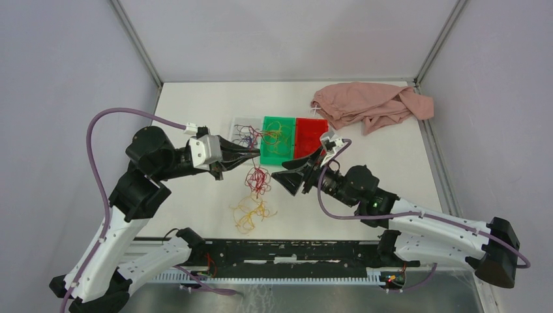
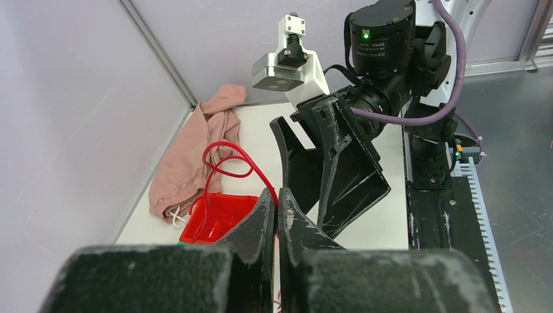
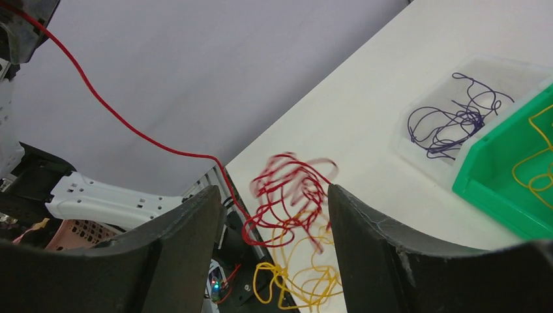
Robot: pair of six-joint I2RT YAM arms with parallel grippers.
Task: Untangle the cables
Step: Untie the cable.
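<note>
White counter (image 1: pixel 195 117) beneath everything. Crumpled at its far right corner, a pink cloth (image 1: pixel 372 104). Mid-counter, side by side: clear tray (image 1: pixel 242 122) holding purple cables (image 3: pixel 456 117), green tray (image 1: pixel 275 157) holding yellow strands (image 3: pixel 531 166), red tray (image 1: pixel 310 134). Right hand (image 1: pixel 287 182) spread wide, facing the red cables (image 1: pixel 257 181) from their right. Left hand (image 2: pixel 276 205) pressed together, pinching one red strand, with the tangle hanging well below its tips. Yellow cables (image 1: pixel 251 212) hanging in the air, below the red tangle.

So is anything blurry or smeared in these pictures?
Right wrist view: the red cables look smeared, probably swinging, while the purple strands are crisp. Left wrist view: the left gripper goes soft toward the lens. Top view: evenly lit, sharp.
</note>
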